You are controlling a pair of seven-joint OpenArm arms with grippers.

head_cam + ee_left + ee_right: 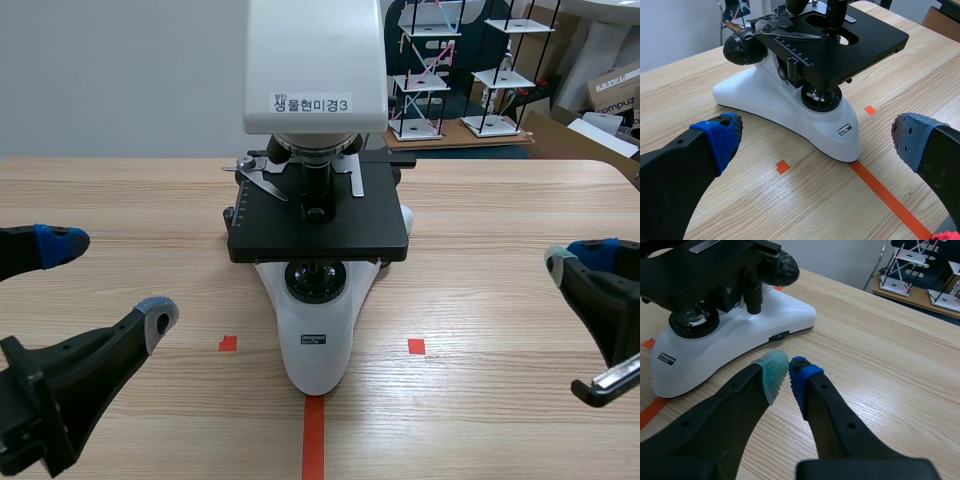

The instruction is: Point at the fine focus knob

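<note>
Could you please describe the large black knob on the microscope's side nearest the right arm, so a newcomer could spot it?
Find the white microscope at the middle of the table, and its flat black stage. Toward the stage's rear, a round black knob juts sideways from the white body. It is far bigger than the slim knob hanging under the stage.

Left gripper low at the left, fingers spread wide apart; right gripper low at the right, pads closed together
</note>
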